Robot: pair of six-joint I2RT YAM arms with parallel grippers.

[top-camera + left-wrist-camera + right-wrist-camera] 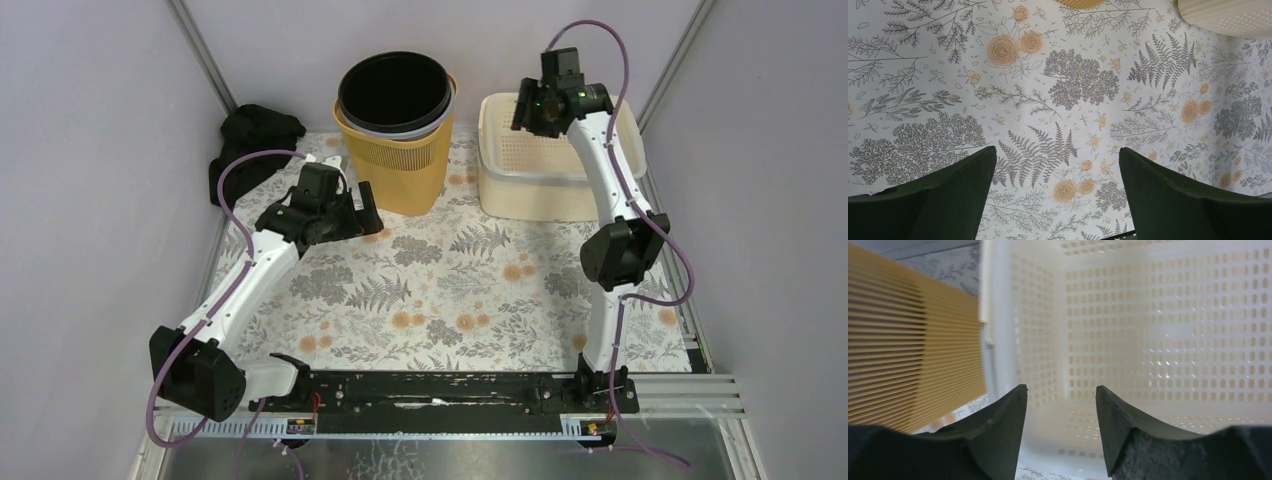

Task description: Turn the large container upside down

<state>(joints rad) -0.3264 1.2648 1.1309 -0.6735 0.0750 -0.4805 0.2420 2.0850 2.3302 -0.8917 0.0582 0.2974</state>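
Cream plastic basket [545, 190]: the large container I was after. It stood at the rear right of the tabletop [460, 290], near the back wall.
Basket attitude: upright on its base with the mouth facing up. As far as I could judge from the top camera, its long axis ran left to right across the tabletop.
Basket contents: the right wrist view looked into it, and I saw only its own perforated walls [1168, 330] and floor.
Yellow bin [400, 170]: a ribbed tub just left of the basket, upright, with a narrow strip of tabletop showing between the two. Its slatted side [908, 355] filled the left of the right wrist view.
Bin contents: a black bucket [395, 90] sat nested inside it, mouth up, with its rim standing above the yellow rim.
Right pincer [530, 120]: it hung over the basket's left end, pointing down into it. The fingers were parted [1061, 387] and nothing lay between them, but it was closing.
Left pincer [345, 215]: it hovered well above the floral cover just left of the yellow bin, spread wide [1058, 155] and grasping nothing.
Black cloth [255, 135]: it lay bunched at the rear left corner, well apart from the basket.
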